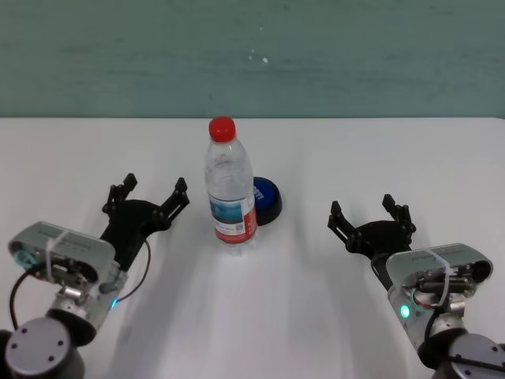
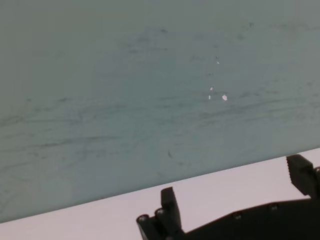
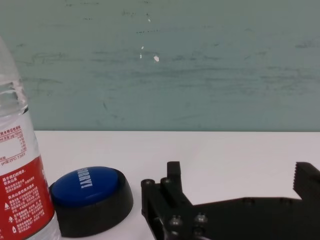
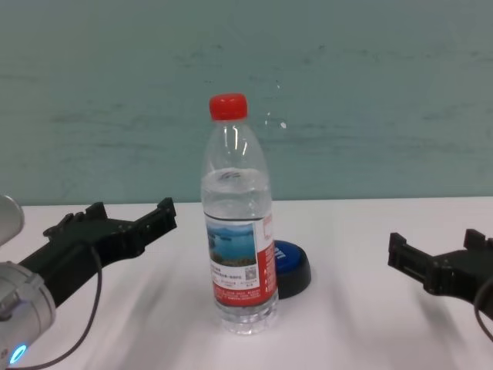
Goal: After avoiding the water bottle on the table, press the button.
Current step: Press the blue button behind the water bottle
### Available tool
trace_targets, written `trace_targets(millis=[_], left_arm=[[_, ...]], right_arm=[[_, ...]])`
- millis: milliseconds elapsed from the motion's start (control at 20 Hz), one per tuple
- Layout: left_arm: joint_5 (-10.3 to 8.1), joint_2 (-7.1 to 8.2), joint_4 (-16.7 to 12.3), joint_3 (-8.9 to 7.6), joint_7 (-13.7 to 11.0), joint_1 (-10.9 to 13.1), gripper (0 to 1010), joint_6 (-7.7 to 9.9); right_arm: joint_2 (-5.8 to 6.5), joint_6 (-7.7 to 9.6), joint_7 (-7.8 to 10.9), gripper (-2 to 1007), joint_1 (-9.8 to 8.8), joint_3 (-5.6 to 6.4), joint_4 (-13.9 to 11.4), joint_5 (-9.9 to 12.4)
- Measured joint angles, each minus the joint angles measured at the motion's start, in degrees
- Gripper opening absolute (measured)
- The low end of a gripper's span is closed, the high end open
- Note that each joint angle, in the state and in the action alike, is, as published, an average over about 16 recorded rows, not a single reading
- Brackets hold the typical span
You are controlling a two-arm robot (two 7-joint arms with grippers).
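You are looking at the water bottle [image 1: 230, 189] standing upright just left of centre in the head view, its red cap on and its label facing you. The button [image 1: 266, 200] is sitting right behind it on the white tabletop [image 1: 394, 158], peeking out at the bottle's right side; in the right wrist view the two are showing very close together at the lower left of the frame, and whether they are touching cannot be told. Your left gripper [image 1: 150, 189] is hovering at the left of the head view, left of the bottle and apart from it, with its fingers spread wide and holding nothing. Your right gripper [image 1: 369, 212] is hovering at the right of the frame, well apart from the button, its fingers also spread apart and empty. In the chest view, both grippers are showing low at the frame's sides, with the bottle standing tall between them.
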Motion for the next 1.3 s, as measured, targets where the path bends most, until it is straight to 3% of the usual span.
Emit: trace_targets(millis=[1300], left_arm=[[2.43,-2.03,10.5,0.14,0.7,-9.6,1010,-3.72]], right_arm=[[0.01,0.0,0.0,1004,0.0,0.0,0.0,0.0]])
